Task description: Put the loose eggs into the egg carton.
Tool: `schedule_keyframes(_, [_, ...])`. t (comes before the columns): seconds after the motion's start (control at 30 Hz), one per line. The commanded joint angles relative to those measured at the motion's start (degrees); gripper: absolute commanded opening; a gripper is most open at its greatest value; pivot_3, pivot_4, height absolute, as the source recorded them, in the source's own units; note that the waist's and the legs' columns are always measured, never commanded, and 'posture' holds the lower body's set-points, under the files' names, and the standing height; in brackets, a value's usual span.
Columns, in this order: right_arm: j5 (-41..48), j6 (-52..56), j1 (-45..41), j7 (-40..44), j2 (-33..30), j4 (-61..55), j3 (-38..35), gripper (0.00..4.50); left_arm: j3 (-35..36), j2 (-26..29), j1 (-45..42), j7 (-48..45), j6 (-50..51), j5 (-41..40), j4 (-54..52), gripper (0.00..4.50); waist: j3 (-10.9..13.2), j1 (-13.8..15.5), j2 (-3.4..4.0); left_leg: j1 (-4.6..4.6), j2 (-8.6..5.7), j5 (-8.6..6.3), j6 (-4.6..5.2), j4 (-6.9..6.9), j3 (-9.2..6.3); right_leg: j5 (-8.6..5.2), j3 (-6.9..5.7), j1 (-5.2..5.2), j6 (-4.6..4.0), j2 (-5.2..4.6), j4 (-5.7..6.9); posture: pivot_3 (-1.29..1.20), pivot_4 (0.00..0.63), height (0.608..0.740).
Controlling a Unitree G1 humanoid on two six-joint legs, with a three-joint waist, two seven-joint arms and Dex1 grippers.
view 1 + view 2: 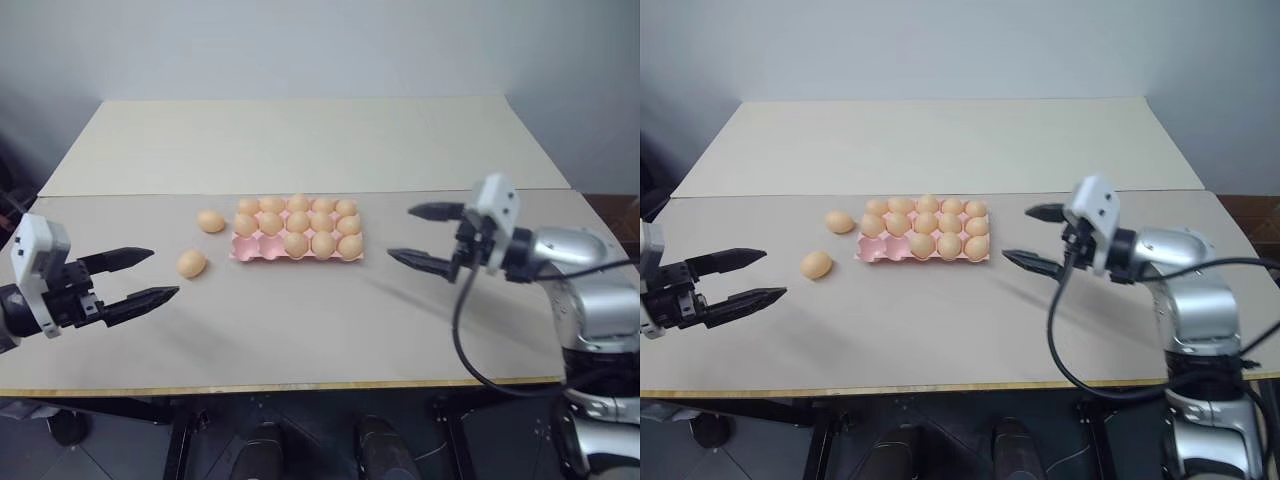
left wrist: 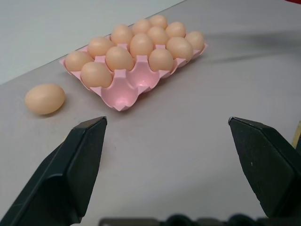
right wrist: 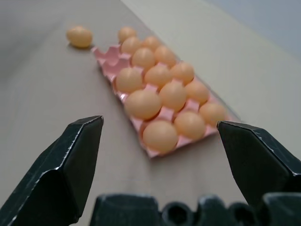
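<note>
Counter [image 1: 300,320]: pale beige top, carrying the egg carton and two loose eggs; a second, lighter panel is lying behind it against a grey wall.
Right gripper [image 1: 428,236]: hovering above the counter just to the right of the carton, its two black jaws standing spread wide with nothing between them, tips pointing toward the carton.
Left gripper [image 1: 141,277]: hanging over the near left part of the counter, jaws likewise spread apart and holding nothing, tips pointing toward the nearer loose egg.
Egg carton [image 1: 246,248]: pink moulded tray sitting near the middle of the counter, between the two grippers; thirteen tan-orange eggs are resting in its cups, filling the two far rows and three cups of the near row, while the two near-row cups at its left end are standing bare.
Farther loose egg [image 1: 211,221]: lying on the counter just beside the carton's left edge, apart from it.
Nearer loose egg [image 1: 191,263]: lying on the counter to the left of the carton and closer to the robot, near the left gripper's tips but not touching them.
</note>
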Motion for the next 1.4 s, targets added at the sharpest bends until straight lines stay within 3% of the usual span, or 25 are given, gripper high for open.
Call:
schedule_keyframes(0.03, [4.2,0.8,1.3,0.3,-2.3,-3.6,-3.0,4.48,1.0,0.2,-0.3,0.5,-0.7,-0.3,-2.1,4.50,0.0,-0.1,0.00,0.01,0.02,0.00,0.00,0.00,0.03,0.00,0.03,0.00,0.00,0.01,0.00,0.00,0.150,0.740])
schedule_keyframes(0.23, [6.1,1.7,1.4,-1.8,-4.0,-3.4,-2.9,4.48,0.5,-1.1,-0.4,3.3,-0.9,0.7,-3.0,4.50,0.0,0.1,0.00,0.00,0.05,-0.01,0.01,0.00,0.08,0.01,0.06,0.00,-0.01,0.05,-0.03,0.00,0.150,0.740])
schedule_keyframes(0.37, [6.7,1.6,1.1,-1.9,-5.4,-2.9,-2.6,4.48,-4.1,-2.7,-3.7,14.5,2.9,4.8,-3.1,4.50,0.0,0.4,-0.01,-0.01,0.02,-0.01,0.01,0.00,0.08,0.03,0.06,0.02,0.02,0.02,-0.06,0.00,0.150,0.740])
schedule_keyframes(0.6, [6.6,0.4,-0.5,-2.7,-5.2,-2.4,-0.5,4.48,-16.5,-11.4,-15.6,33.0,8.2,14.1,3.7,4.50,0.0,0.6,-0.04,-0.06,-0.01,-0.01,0.01,0.06,0.08,0.08,0.04,0.03,0.09,0.01,-0.10,0.00,0.150,0.740])
schedule_keyframes(0.9, [7.4,0.3,0.3,-3.9,-5.4,-3.9,-0.9,4.48,-23.6,-16.9,-24.1,37.2,7.7,20.4,17.1,4.50,0.0,0.5,-0.08,-0.09,-0.02,-0.01,0.01,0.08,0.08,0.11,0.06,-0.01,0.06,0.02,-0.09,0.00,0.150,0.740])
schedule_keyframes(1.2, [7.9,0.7,0.4,-5.7,-5.4,-5.0,-1.8,4.50,-23.9,-18.6,-27.1,35.9,6.0,22.4,22.0,1.76,0.0,0.5,-0.09,-0.10,-0.03,-0.01,0.00,0.10,0.07,0.11,0.05,-0.01,0.07,0.00,-0.09,0.00,0.150,0.740])
schedule_keyframes(1.4, [7.8,0.3,1.0,-6.4,-5.6,-5.3,-2.2,4.50,-20.9,-17.3,-27.5,35.9,4.9,21.7,16.2,1.60,0.0,0.6,-0.09,-0.13,-0.02,-0.01,0.00,0.11,0.07,0.11,0.05,-0.02,0.07,0.00,-0.09,0.00,0.150,0.740])
